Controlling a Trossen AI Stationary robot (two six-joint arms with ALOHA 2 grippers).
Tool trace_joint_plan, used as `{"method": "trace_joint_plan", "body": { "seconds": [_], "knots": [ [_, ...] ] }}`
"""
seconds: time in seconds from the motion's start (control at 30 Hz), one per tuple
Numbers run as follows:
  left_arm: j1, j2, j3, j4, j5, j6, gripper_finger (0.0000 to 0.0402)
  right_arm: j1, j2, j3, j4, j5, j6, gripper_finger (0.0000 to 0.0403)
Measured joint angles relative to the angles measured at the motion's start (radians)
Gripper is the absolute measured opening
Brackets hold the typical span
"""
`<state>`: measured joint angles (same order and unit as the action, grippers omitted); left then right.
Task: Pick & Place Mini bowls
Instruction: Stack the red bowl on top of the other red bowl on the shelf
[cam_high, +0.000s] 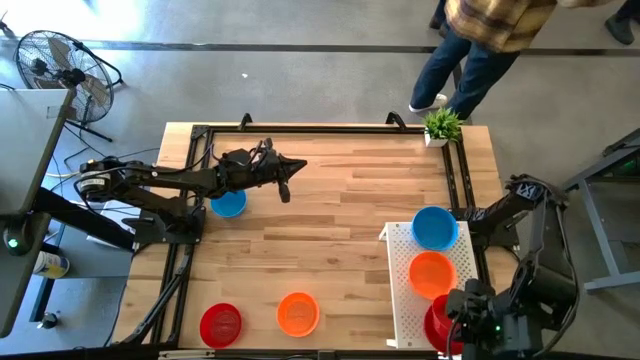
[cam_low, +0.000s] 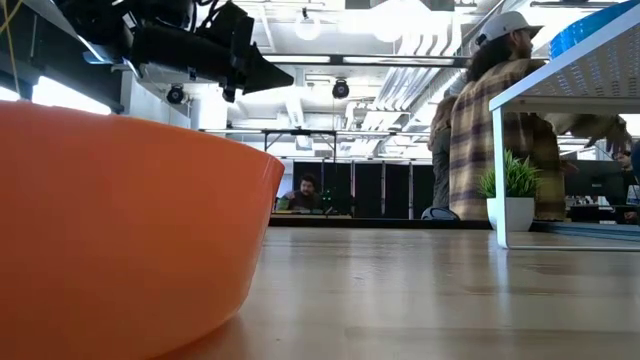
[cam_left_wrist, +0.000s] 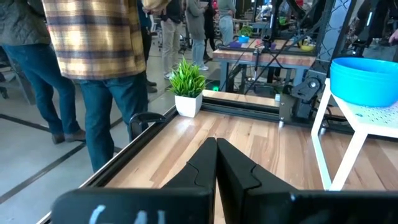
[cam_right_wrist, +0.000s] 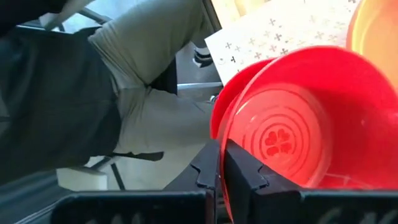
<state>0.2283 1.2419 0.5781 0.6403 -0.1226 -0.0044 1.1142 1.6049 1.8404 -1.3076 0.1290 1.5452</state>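
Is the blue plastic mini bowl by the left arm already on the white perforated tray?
No, that blue mini bowl sits on the bare wooden table, far from the white perforated tray.

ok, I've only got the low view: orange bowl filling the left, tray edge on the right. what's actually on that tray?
Observer: Bowls in a row on the white tray: stacked blue bowls, an orange bowl and two red bowls.
Operator: where's the right arm?
Observer: The right gripper is at one red bowl's rim with its fingers closed. It is pinching the rim.
Operator: and the left?
Observer: The left gripper is above the table, fingers shut and holding nothing, next to another blue bowl.
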Motion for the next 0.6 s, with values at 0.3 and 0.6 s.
{"method": "trace_joint_plan", "body": {
  "seconds": [0.3, 0.6],
  "knots": [
    [0.0, 0.0, 0.0, -0.007, 0.0, 0.0, 0.0001, 0.001, 0.023, -0.002, -0.009, 0.009, 0.008, 0.0043],
    [0.0, 0.0, 0.0, -0.007, 0.004, 0.0, 0.0001, 0.001, 0.023, -0.004, -0.006, 0.011, 0.026, 0.007]
  ]
}}
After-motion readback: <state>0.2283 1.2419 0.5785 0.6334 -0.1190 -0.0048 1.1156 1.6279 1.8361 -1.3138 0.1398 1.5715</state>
